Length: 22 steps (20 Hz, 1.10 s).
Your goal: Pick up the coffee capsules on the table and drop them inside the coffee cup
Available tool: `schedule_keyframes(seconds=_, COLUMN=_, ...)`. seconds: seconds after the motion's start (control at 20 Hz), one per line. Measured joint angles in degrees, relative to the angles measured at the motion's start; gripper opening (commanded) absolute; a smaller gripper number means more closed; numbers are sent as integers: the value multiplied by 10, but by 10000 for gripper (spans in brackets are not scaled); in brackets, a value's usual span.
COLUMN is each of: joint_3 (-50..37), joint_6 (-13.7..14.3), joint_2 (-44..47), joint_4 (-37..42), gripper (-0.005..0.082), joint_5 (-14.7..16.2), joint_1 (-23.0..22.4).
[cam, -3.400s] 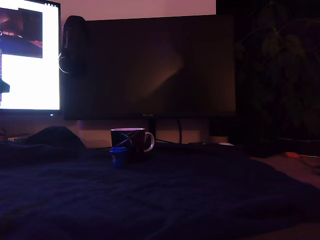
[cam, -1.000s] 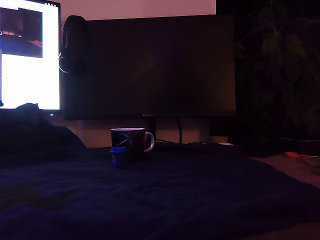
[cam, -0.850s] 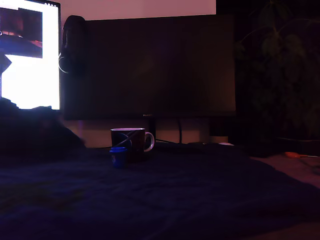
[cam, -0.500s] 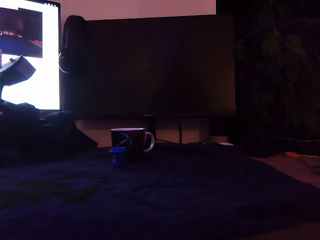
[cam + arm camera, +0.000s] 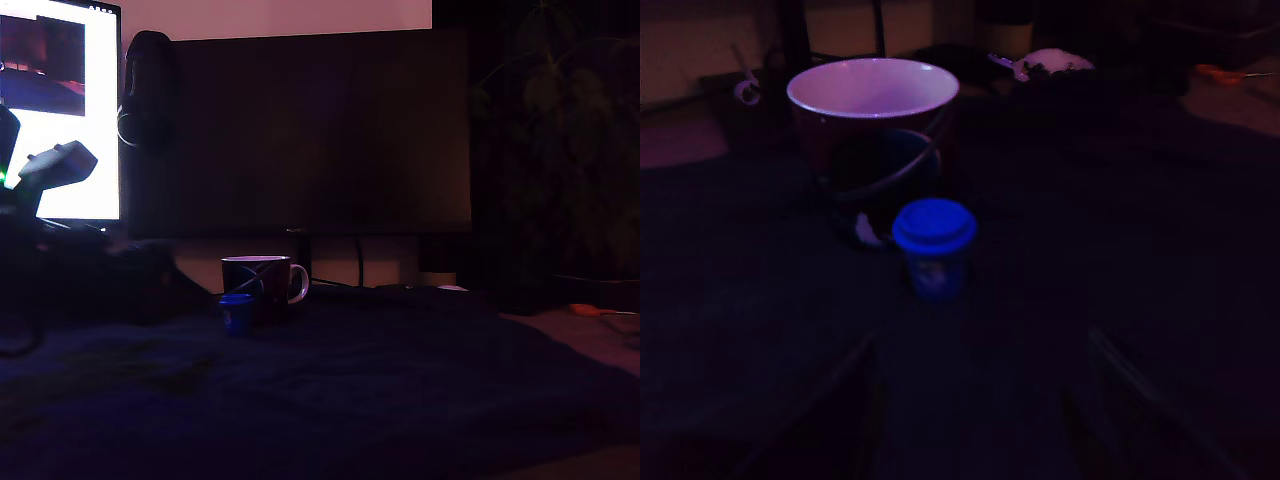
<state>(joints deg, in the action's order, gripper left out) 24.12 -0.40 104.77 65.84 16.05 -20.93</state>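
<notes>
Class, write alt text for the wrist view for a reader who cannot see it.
A bright blue coffee capsule stands upright on a dark cloth, just in front of a dark mug with a pale inner rim. The scene is very dim; two open pincer fingers are faintly visible in the foreground.

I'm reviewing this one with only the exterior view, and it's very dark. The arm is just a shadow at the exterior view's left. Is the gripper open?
Observer: The wrist view dimly shows the gripper with its fingers spread apart, so it's open.
Operator: Is the capsule lined up with it?
Observer: Yes. The blue capsule stands wide end up, ahead of the gap and untouched.
Operator: Anything inside the cup?
Observer: The coffee cup shows only its pale inner wall. Its bottom is hidden, so I cannot tell.
</notes>
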Motion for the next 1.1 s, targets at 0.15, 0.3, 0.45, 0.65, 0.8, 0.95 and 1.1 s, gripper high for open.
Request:
schedule_keyframes(seconds=0.15, joint_3=25, joint_6=0, joint_2=23, joint_4=1, gripper=618, joint_5=3, joint_1=-1)
schedule_keyframes(seconds=0.3, joint_3=44, joint_6=0, joint_2=35, joint_4=0, gripper=618, joint_5=3, joint_1=-2)
schedule_keyframes(seconds=0.45, joint_3=69, joint_6=0, joint_2=44, joint_4=-1, gripper=618, joint_5=4, joint_1=-4)
schedule_keyframes(seconds=0.65, joint_3=97, joint_6=0, joint_2=74, joint_4=-8, gripper=618, joint_5=3, joint_1=-5)
schedule_keyframes(seconds=0.8, joint_3=123, joint_6=0, joint_2=94, joint_4=-28, gripper=618, joint_5=3, joint_1=-7)
schedule_keyframes(seconds=0.95, joint_3=151, joint_6=2, joint_2=111, joint_4=-54, gripper=618, joint_5=3, joint_1=-8)
schedule_keyframes(seconds=1.1, joint_3=172, joint_6=7, joint_2=113, joint_4=-95, gripper=618, joint_5=3, joint_1=-8)
